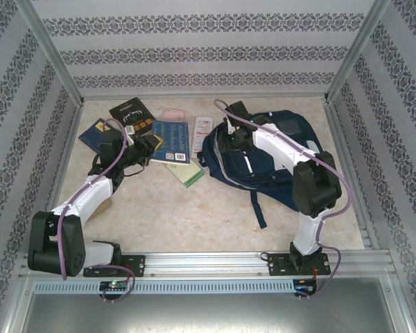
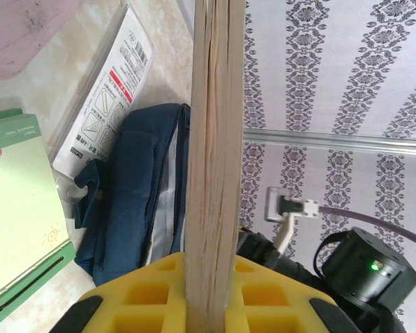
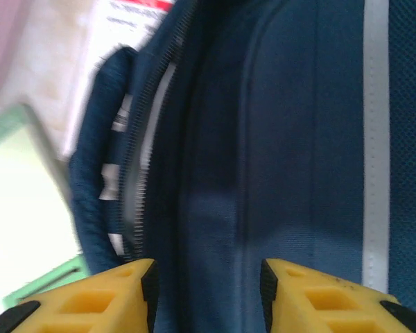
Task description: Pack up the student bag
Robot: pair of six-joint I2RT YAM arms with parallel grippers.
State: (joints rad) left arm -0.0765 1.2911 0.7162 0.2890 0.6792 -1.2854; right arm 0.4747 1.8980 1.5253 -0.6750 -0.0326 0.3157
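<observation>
The student bag (image 1: pixel 295 132) lies on the right side of the table (image 1: pixel 194 215), soft and floppy, probably light while unfilled, so pinch the firmer zip edge (image 3: pixel 135 173) with your right gripper (image 3: pixel 208 277), whose jaws stand apart just over it, while your left gripper (image 2: pixel 206 277) is clamped on a book (image 2: pixel 211 139).

Reads to me as a robotics lab test cell, not a lived-in room. Silver aluminium frame posts (image 1: pixel 50 52) box in a beige stone-look tabletop (image 1: pixel 194 215). White wall panels with dark floral stripes (image 1: pixel 201 52) serve as backdrop. A white-and-black robot arm on the left (image 1: pixel 83 198) and its twin on the right (image 1: pixel 284 147) are bolted to a slotted aluminium rail (image 1: pixel 208 262).
</observation>
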